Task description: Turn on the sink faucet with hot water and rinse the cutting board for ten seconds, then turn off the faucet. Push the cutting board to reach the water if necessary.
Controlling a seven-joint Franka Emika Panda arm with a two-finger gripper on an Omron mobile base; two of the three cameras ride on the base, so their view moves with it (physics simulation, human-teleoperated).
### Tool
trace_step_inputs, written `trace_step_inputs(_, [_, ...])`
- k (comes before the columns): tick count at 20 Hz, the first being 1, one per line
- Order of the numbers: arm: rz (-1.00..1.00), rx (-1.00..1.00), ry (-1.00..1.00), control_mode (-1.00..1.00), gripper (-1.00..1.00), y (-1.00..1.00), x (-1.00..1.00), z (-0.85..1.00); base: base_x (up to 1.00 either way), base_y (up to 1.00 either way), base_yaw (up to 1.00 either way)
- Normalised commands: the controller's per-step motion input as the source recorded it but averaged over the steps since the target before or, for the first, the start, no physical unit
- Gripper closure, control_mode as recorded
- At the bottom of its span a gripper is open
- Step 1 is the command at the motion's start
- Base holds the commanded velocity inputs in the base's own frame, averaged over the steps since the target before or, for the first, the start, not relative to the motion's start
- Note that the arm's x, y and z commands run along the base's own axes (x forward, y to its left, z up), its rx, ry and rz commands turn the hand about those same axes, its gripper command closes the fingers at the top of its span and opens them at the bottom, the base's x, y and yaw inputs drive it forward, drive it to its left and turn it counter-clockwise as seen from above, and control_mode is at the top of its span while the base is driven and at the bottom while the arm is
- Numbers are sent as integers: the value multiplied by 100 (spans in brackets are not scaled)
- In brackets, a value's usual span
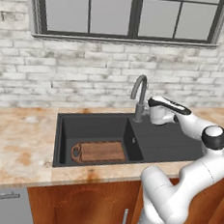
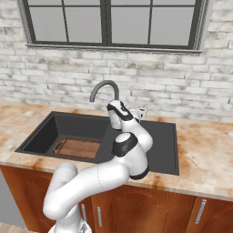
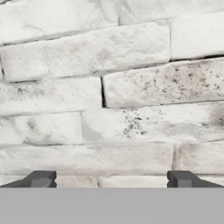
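Observation:
The dark sink [image 1: 94, 124] is set into the counter, with its basin on the left and its drainboard [image 2: 164, 144] on the right. The brown cutting board [image 1: 100, 151] [image 2: 79, 148] lies flat on the basin floor near the front wall, handle loop to the left. Behind the sink rises the grey gooseneck faucet [image 1: 140, 90] [image 2: 104, 86], its spout arching left over the basin. No water runs from it. My gripper [image 1: 154, 108] [image 2: 119, 110] hovers just right of the faucet's base, pointing at the wall. In the hand view the gripper [image 3: 112, 179] is open, its fingertips [image 3: 41, 178] wide apart with nothing between them.
A white brick wall [image 3: 109, 87] stands close behind the faucet, with a dark-framed window [image 1: 128, 13] above it. Marble counter [image 1: 19, 139] [image 2: 205, 150] runs on both sides of the sink. Wooden cabinet doors [image 1: 90, 209] lie below.

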Motion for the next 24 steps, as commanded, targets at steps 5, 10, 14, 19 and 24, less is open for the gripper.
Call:
trace_step_inputs(5, [0,0,0,-100,-100,-20,0,0,0,0,0])
trace_step_inputs(10, [0,0,0,-100,-100,-18,0,0,0,0,0])
trace_step_inputs(14, [0,0,0,-100,-100,-21,-3,0,0,0,0])
trace_step_inputs(19, [0,0,0,-100,-100,-24,-7,0,0,0,0])
trace_step_inputs(24, [0,0,0,-100,-100,-26,-10,0,0,0,0])
